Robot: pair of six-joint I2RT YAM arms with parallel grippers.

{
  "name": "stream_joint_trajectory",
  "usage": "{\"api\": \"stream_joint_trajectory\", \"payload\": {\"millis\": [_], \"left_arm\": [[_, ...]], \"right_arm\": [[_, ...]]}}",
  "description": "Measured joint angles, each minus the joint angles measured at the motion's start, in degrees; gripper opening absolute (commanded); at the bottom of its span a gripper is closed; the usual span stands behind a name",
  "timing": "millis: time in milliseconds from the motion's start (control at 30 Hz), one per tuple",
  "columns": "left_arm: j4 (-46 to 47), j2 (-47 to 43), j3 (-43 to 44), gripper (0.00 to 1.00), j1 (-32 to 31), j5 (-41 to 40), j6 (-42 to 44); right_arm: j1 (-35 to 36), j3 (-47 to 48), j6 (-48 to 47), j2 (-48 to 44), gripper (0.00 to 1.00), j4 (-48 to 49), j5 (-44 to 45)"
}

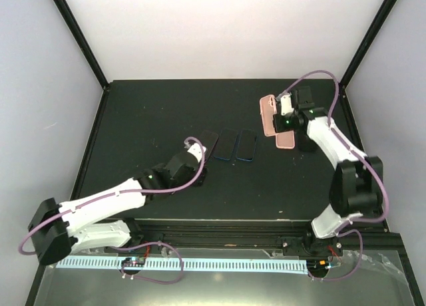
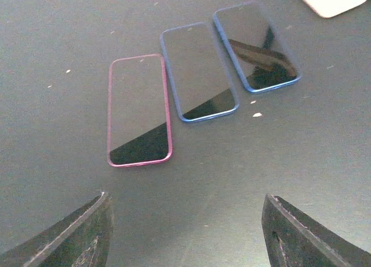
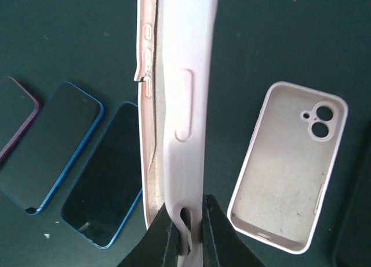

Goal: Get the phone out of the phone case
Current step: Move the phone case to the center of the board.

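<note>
My right gripper (image 3: 188, 220) is shut on the side wall of a pale pink phone case (image 3: 185, 104) and holds it edge-on above the table. Its lining shows and I see no phone in it. In the top view this case (image 1: 268, 115) stands upright by the right gripper (image 1: 279, 120). A second pink case (image 3: 290, 168) lies open side up and empty on the table. A purple-edged phone (image 2: 139, 110) and two blue-edged phones (image 2: 197, 72) (image 2: 255, 46) lie face up in a row. My left gripper (image 2: 185, 220) is open and empty, just short of them.
The black table (image 1: 146, 113) has a raised frame at the back and a rail along the near edge (image 1: 219, 226). The lying case (image 1: 286, 140) sits right of the phone row (image 1: 228, 144). Light walls surround the table.
</note>
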Motion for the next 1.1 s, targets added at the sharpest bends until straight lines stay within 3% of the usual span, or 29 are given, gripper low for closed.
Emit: {"api": "stream_joint_trajectory", "payload": {"millis": [367, 567, 833, 900, 1100], "left_arm": [[-0.81, -13.33, -2.64, 0.74, -0.07, 11.17, -1.92], [-3.82, -16.79, -2.64, 0.74, -0.07, 11.85, -1.88], [-4.11, -18.58, -3.06, 0.74, -0.07, 12.31, -1.90], [-4.11, -18.58, -3.06, 0.97, -0.07, 12.26, -1.90], [-4.11, -19.39, -3.30, 0.99, -0.04, 10.05, -2.32]], "right_arm": [[-2.62, 17.62, -0.50, 22.67, 0.01, -11.74, -0.22], [-4.98, 22.03, -0.48, 27.96, 0.01, -13.09, 2.40], [-11.15, 21.14, -0.42, 28.52, 0.01, -12.76, 2.64], [-12.41, 19.52, -0.55, 27.76, 0.01, -11.78, 1.11], [-13.40, 12.87, -3.56, 22.03, 0.02, -11.82, -8.92]]}}
